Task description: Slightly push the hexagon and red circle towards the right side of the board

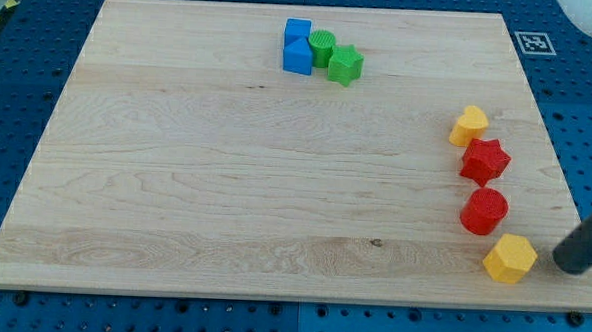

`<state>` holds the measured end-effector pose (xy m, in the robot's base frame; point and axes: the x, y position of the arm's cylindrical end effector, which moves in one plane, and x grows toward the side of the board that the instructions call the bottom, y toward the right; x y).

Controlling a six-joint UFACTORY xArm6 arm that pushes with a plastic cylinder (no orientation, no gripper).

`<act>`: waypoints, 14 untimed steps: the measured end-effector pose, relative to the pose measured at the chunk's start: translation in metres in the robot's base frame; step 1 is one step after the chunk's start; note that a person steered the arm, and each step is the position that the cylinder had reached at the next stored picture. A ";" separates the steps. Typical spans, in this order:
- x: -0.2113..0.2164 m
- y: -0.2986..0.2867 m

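- wooden board (225,183) on blue pegboard table (19,94), fiducial tag (534,42) at board's top right corner
- top centre cluster: two blue blocks (297,47) touching, shapes unclear, green circle (322,47) pressed against them, green star (345,64) touching the circle on its right
- right edge column, top to bottom: yellow heart (469,125), red star (485,160) just below it, red circle (484,210), yellow hexagon (510,258)
- red circle and yellow hexagon nearly touching, near board's bottom right corner
- my tip (569,264) just right of yellow hexagon, small gap, not touching
- no gripper on rod, nothing grasped
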<state>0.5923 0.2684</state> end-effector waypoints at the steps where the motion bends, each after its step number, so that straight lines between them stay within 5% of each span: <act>1: 0.024 -0.014; 4: 0.026 -0.125; 14: -0.025 -0.113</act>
<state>0.5668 0.1551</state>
